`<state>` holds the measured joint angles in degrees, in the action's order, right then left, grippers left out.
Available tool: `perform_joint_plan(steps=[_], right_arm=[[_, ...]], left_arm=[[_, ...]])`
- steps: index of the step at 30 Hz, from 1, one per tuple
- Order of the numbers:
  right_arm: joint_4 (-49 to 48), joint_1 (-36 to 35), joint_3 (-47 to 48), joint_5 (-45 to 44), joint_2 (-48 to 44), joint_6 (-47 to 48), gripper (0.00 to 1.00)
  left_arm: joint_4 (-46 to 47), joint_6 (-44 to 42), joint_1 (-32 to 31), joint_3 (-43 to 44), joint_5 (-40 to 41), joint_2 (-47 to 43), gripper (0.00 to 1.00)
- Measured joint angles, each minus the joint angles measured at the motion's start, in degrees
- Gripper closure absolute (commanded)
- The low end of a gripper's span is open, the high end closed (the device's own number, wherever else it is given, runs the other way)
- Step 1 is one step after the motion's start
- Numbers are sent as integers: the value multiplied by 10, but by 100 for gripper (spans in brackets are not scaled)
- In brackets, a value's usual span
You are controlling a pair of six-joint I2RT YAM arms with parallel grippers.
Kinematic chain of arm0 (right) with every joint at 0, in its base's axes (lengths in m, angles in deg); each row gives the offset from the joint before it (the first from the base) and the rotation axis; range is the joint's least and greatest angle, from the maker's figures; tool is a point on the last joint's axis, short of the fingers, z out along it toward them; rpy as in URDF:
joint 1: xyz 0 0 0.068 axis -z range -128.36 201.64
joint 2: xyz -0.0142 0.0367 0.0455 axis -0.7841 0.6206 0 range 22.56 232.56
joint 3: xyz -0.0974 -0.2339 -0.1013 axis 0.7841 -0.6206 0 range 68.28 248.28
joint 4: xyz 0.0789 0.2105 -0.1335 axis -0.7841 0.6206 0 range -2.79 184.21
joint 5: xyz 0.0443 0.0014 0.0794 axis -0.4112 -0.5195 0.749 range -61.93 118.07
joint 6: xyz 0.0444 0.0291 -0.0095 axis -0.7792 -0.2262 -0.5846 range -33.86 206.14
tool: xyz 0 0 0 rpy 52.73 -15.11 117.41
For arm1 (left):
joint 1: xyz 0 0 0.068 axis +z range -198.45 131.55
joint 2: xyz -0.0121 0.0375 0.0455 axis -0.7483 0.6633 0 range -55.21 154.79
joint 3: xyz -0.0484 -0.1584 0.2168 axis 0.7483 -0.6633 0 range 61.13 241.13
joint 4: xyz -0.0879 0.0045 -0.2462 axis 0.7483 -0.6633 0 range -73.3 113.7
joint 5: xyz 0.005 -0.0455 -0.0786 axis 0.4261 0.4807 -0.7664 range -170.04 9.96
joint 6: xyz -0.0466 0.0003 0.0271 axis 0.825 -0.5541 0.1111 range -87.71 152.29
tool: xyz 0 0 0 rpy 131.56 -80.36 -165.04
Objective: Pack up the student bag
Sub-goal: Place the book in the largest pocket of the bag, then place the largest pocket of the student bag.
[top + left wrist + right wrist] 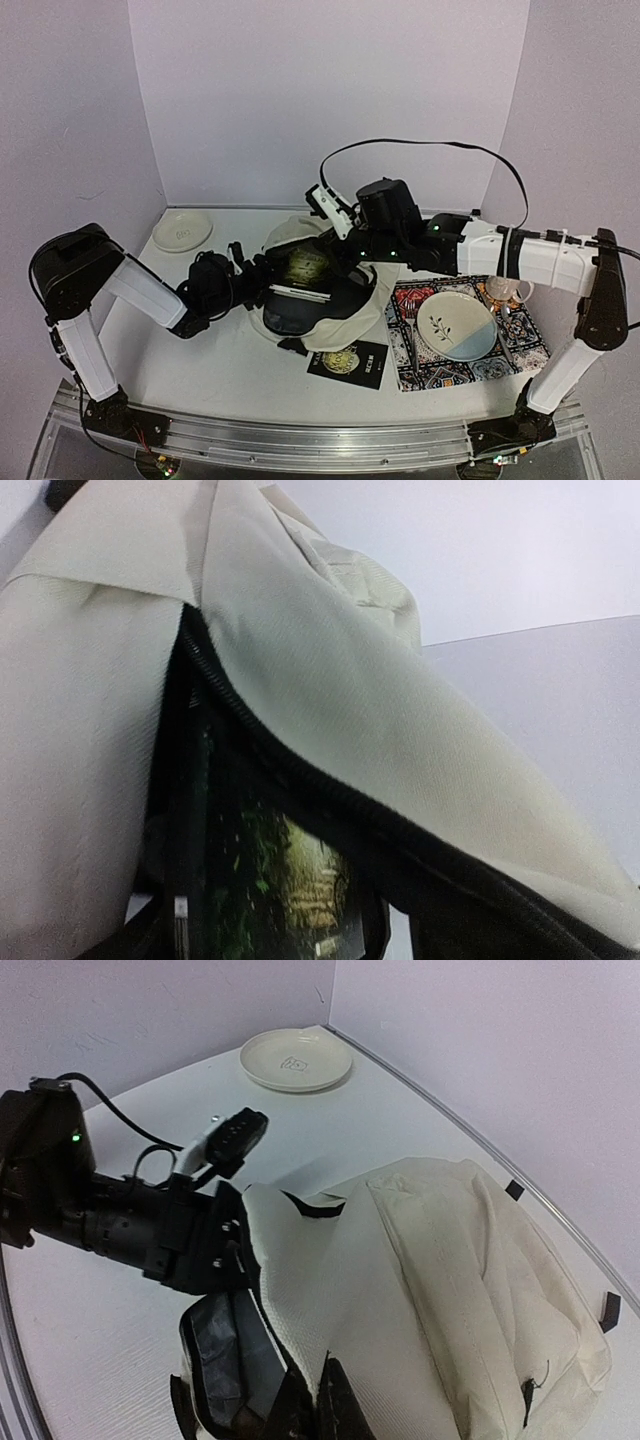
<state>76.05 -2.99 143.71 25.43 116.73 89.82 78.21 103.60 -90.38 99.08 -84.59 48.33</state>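
Sprawling across the middle of the white desk, the cream student bag lies unzipped, with its dark lining showing and a green-covered book inside its mouth. The right gripper is clenched on the bag's zipper edge, holding the flap up. The left gripper sits against the opening's left rim; I cannot tell whether it is released or clenched. To the right, a patterned mat bears a plate. A black booklet lies just in front of the bag.
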Motion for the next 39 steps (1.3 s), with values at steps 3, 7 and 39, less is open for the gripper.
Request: perform_joint_plan(steps=[3,7,39], right_arm=[[-5,0,-8,-9,0,-6,99],[-8,0,-16,-13,0,-11,100],[-1,34,-108,95,-9,-78,18]], left_arm=[[0,-12,0,-58,8,-47,12],[-5,-24,0,-112,13,-109,15],[-397,-258,135,219,-121,69,28]])
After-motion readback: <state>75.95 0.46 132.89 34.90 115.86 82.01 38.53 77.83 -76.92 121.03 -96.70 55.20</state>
